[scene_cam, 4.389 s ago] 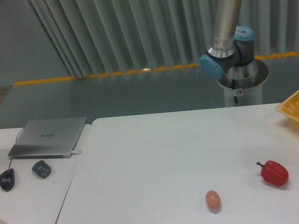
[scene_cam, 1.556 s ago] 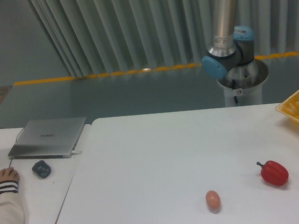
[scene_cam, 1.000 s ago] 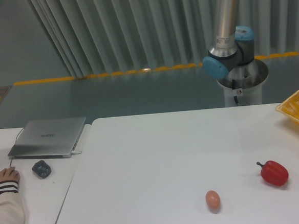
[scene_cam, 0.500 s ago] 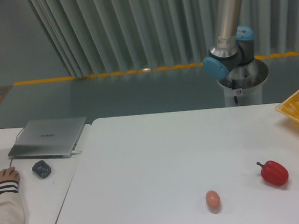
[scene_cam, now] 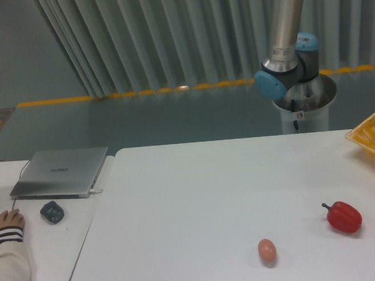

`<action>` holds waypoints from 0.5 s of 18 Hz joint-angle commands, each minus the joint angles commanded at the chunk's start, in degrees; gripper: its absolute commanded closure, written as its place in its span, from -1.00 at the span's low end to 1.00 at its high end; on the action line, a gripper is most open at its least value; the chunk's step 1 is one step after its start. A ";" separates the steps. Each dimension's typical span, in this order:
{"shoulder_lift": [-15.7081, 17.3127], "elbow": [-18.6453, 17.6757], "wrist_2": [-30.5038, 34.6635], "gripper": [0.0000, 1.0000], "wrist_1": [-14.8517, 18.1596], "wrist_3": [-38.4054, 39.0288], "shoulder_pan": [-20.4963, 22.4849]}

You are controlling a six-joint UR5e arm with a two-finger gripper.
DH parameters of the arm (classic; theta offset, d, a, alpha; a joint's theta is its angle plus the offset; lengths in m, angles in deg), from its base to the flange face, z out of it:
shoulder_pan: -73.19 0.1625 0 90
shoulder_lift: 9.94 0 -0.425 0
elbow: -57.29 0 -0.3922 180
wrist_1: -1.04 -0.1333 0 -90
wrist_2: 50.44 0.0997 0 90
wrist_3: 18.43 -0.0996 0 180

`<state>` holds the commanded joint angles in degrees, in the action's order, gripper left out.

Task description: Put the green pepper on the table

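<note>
two white tables (scene_cam: pixel 198 197), grey floor (scene_cam: pixel 141 121)

White table (scene_cam: pixel 198 197) — red pepper (scene_cam: pixel 343 217), egg (scene_cam: pixel 266 250) resting on it.

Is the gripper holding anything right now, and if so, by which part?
It cannot be told: the gripper is out of frame; only the arm shows, rising past the top edge. No green pepper is visible; the red pepper and egg lie untouched on the table.
</note>
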<state>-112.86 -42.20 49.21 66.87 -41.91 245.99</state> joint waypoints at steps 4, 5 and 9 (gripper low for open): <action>-1.23 -0.88 1.86 -1.00 0.96 0.36 -0.62; -1.41 -1.05 1.86 -1.00 1.58 0.36 -0.62; -1.59 -1.23 1.86 -1.00 2.90 2.02 -1.32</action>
<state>-114.44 -43.43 51.07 69.77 -39.89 244.66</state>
